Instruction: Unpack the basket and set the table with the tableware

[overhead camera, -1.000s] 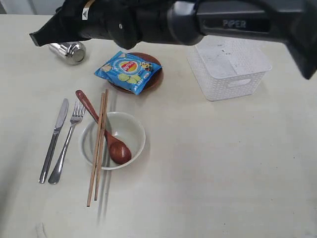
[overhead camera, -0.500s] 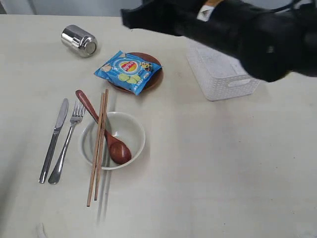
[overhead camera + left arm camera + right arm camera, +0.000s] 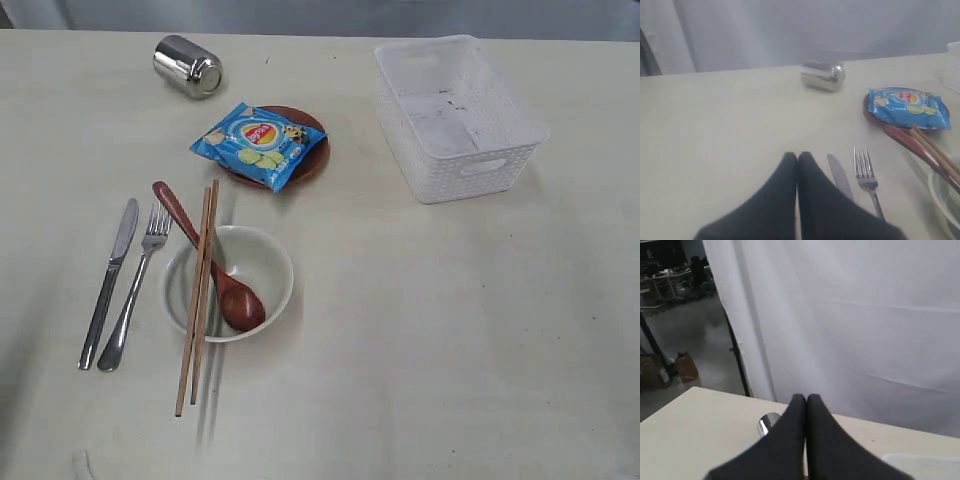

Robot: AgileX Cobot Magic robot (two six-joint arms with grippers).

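The basket (image 3: pixel 470 178) is set lengthwise front-to-back; the pressed-together left end effector (image 3: pixel 797 158) and right end effector (image 3: pixel 806 399) are shown only in wrist views.

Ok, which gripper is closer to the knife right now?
Left. The left gripper hangs shut above the table, short of the knife. The right gripper, also shut, points toward the curtain, with no knife in its view.

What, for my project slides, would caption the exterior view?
Empty basket; knife and fork beside bowl holding spoon, chopsticks across it; snack bag on plate; cup on its side.
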